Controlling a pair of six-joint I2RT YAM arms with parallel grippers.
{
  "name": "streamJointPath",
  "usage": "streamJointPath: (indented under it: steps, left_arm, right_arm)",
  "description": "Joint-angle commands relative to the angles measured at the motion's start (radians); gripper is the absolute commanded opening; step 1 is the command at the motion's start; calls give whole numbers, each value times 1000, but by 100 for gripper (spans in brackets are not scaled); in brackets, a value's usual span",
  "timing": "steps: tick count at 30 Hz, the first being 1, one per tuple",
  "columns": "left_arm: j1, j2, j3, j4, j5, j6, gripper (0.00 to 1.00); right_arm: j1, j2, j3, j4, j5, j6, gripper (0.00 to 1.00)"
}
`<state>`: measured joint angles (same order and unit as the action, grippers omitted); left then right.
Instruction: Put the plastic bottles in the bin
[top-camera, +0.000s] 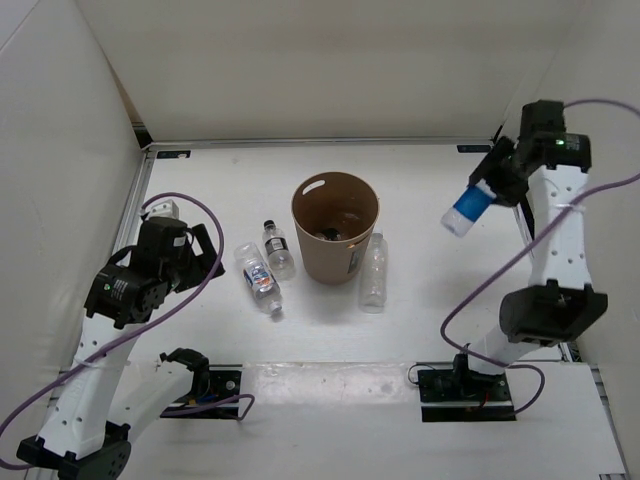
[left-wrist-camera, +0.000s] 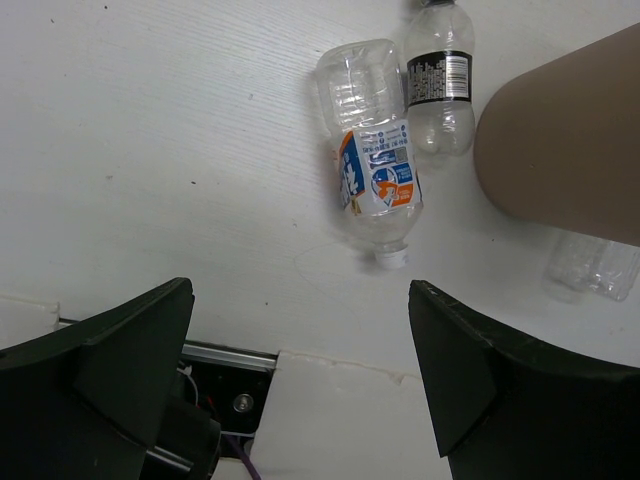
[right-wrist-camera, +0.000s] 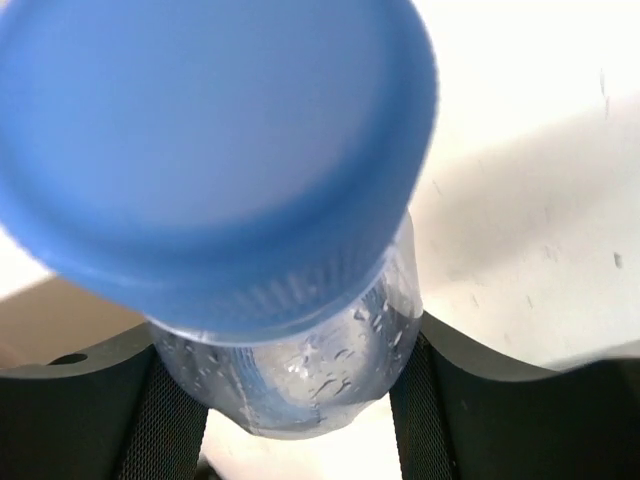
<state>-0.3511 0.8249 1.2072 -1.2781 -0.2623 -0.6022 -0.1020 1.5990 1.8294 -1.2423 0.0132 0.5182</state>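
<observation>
Right gripper (top-camera: 490, 190): high over the right side of the table (top-camera: 420, 170), well apart from the bin (top-camera: 325, 262), clamped on the blue-capped bottle (top-camera: 466, 209). In the right wrist view, both black fingers (right-wrist-camera: 80, 410) pressed against the clear, droplet-flecked body just below the blue cap (right-wrist-camera: 210, 150), cap end toward the camera. Left gripper (left-wrist-camera: 300, 290): spread wide, holding nothing, hovering over bare table just short of the white-labelled bottle (left-wrist-camera: 372, 170); in the top view, left of the bottles and near the left wall. White-labelled bottle lying on its side, white cap toward the arms' bases, label printed in blue and orange. Black-capped bottle (left-wrist-camera: 440, 85) just beside it on the bin side, also lying down, cap pointing away from the arms, dark label band around the middle; touching its neighbour or barely apart, cannot tell which. Bin standing upright mid-table, open mouth up, oval handle cutout (top-camera: 314, 184) at the far-left rim, small label low on the near wall. Plain bottle (top-camera: 374, 272) lying just beside the bin's right side, lengthwise toward the near edge. Three bottles on the table outside the bin, the fourth in the air. Something dark on the bin's floor, too small to make out.
</observation>
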Motion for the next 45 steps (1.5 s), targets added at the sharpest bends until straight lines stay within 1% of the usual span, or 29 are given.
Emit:
streamJointPath:
  steps: [1, 2, 4, 5, 6, 7, 8, 9, 11, 12, 13, 15, 17, 21, 25, 28, 30, 31, 36, 40, 43, 44, 45]
  left_arm:
    - [-5, 8, 3, 17, -2, 2, 100]
    - [-6, 11, 3, 17, -2, 1, 100]
    - [-5, 11, 5, 16, 1, -2, 100]
    - [-6, 11, 5, 14, 3, -2, 100]
    - [-5, 13, 5, 13, 3, -1, 100]
    - [-6, 8, 8, 8, 6, -2, 100]
    - [-6, 14, 3, 11, 6, -2, 100]
    - [-6, 13, 5, 11, 5, -2, 100]
    - [-6, 16, 3, 10, 8, -1, 100]
    - [-5, 16, 2, 11, 9, -2, 100]
    - [-5, 14, 0, 11, 9, -5, 100]
    - [-6, 11, -1, 13, 11, -2, 100]
    - [-6, 13, -2, 10, 11, -1, 100]
    - [-5, 8, -3, 10, 11, -2, 100]
    - [-6, 5, -6, 16, 9, -1, 100]
    - [-5, 0, -9, 16, 8, -1, 100]
    - [-5, -1, -8, 17, 5, -1, 100]
    - [-6, -3, -11, 16, 5, -1, 100]
    - [-6, -6, -12, 13, -2, 1, 100]
    - [-5, -7, -17, 16, -5, 2, 100]
    - [-6, -9, -18, 20, -5, 1, 100]
    - [-6, -10, -18, 20, -5, 1, 100]
    - [-6, -12, -20, 19, -6, 2, 100]
  right_arm:
    - [48, -45, 142, 9, 13, 39, 28]
    - [91, -62, 190, 41, 34, 39, 28]
    - [233, -76, 275, 90, 77, 20, 28]
    - [272, -85, 289, 157, 126, -22, 28]
    - [385, -86, 300, 185, 136, -38, 28]
    - [424, -91, 321, 208, 142, -55, 28]
    - [461, -91, 327, 231, 155, -111, 30]
    - [575, -86, 335, 289, 168, -130, 30]
    - [648, -61, 367, 313, 224, -193, 30]
    - [718, -50, 376, 319, 284, -223, 30]
    - [767, -31, 381, 317, 292, -253, 31]
    - [810, 1, 387, 297, 307, -257, 31]
    - [832, 18, 377, 284, 292, -256, 31]
    - [864, 32, 349, 288, 307, -264, 36]
    - [861, 47, 324, 288, 298, -257, 39]
    - [874, 65, 320, 268, 320, -253, 44]
    - [880, 78, 311, 264, 335, -244, 44]
    - [878, 79, 308, 258, 347, -216, 45]
    - [857, 105, 298, 189, 379, -146, 45]
    - [834, 104, 280, 182, 370, -109, 50]
    - [811, 90, 235, 188, 338, -54, 54]
    - [802, 75, 226, 196, 299, -19, 56]
    - [788, 70, 217, 196, 289, -6, 56]
